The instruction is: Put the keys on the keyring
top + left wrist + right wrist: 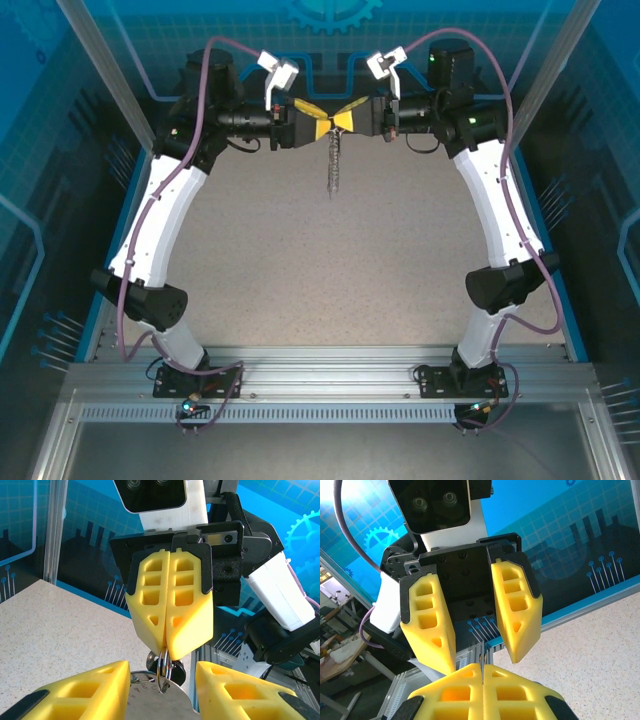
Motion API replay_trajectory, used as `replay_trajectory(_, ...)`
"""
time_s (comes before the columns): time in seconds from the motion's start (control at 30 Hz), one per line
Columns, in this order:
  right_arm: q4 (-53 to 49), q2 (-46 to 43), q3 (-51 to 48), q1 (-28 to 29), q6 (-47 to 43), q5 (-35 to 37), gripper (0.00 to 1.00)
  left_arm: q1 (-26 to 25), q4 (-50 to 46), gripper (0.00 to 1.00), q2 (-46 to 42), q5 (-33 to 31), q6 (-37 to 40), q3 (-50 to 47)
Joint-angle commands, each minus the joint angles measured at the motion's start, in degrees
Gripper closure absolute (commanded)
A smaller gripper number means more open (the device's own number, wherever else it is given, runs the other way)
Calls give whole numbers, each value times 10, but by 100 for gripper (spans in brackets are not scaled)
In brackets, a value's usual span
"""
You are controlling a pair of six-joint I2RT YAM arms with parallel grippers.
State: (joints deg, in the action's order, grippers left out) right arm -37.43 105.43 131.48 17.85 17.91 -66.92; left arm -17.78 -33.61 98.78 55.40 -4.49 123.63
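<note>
Fingers of the right gripper [165,652] are pressed together, pinching the keyring [161,672] at their tips, with its chain [333,170] dangling above the table [330,280]. Left gripper [161,682] fingers stand apart, straddling those tips. A dark head just behind the ring looks like the key [178,670]. Threading seems the step in hand; next the left should close on the key and work it round.

Two arms: left arm [165,215], right arm [492,200]. Two grippers: left gripper [482,660], right gripper [166,650]. One keyring [161,675], one chain [333,170], one key [178,670] (dark-headed, partly hidden), one bench [300,270].
</note>
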Motion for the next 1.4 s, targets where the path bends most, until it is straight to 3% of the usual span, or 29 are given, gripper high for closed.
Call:
replay_trajectory(0.0,-4,10,21,10,-3,-20,100,4,9,61,9,21,-7,10)
replay_trajectory(0.33,-5,20,30,17,-1,-21,100,4,32,72,11,30,-21,4)
replay_trajectory(0.5,-4,21,31,17,0,-18,100,4,41,88,11,37,-25,2)
replay_trajectory(0.93,-2,13,24,11,-1,-1,100,11,26,63,-13,38,-15,-30)
replay_trajectory(1.37,6,5,11,17,5,-1,100,12,76,72,-18,50,-49,-50)
